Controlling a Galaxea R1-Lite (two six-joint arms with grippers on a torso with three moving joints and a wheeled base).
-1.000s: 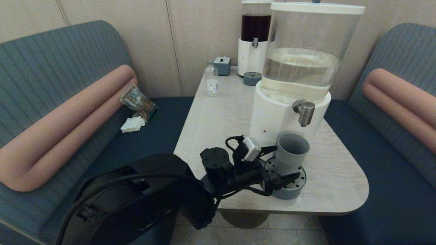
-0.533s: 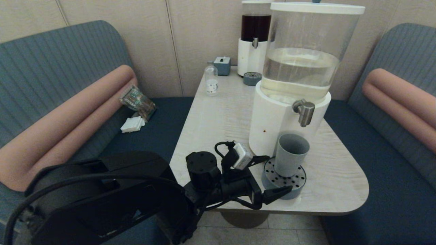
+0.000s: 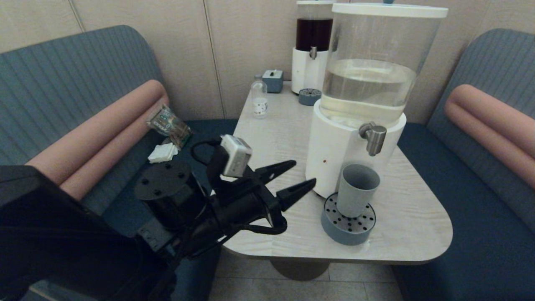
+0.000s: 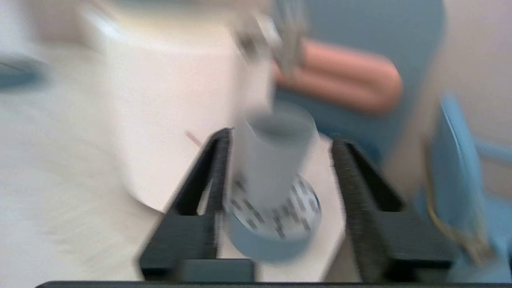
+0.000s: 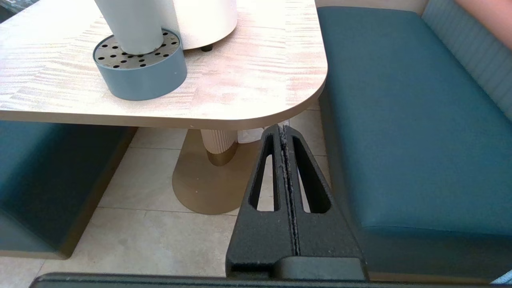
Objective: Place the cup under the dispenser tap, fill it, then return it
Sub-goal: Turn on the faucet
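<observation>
The grey-blue cup stands upright on the round perforated drip tray, directly below the steel dispenser tap of the big white-based dispenser. My left gripper hangs open above the table, to the left of the cup and clear of it, fingers pointing at the dispenser base. In the left wrist view the cup shows beyond the spread fingers. My right gripper is shut on nothing, parked low beside the table's edge; it is out of the head view.
At the table's far end stand a dark-red-liquid dispenser with its own small drip tray, a small clear bottle and a grey box. Benches flank the table; a packet and napkins lie on the left one.
My left gripper, which was around the cup's base on the tray, has let go, drawn back to the left and risen above the table. The cup stays put under the tap.
</observation>
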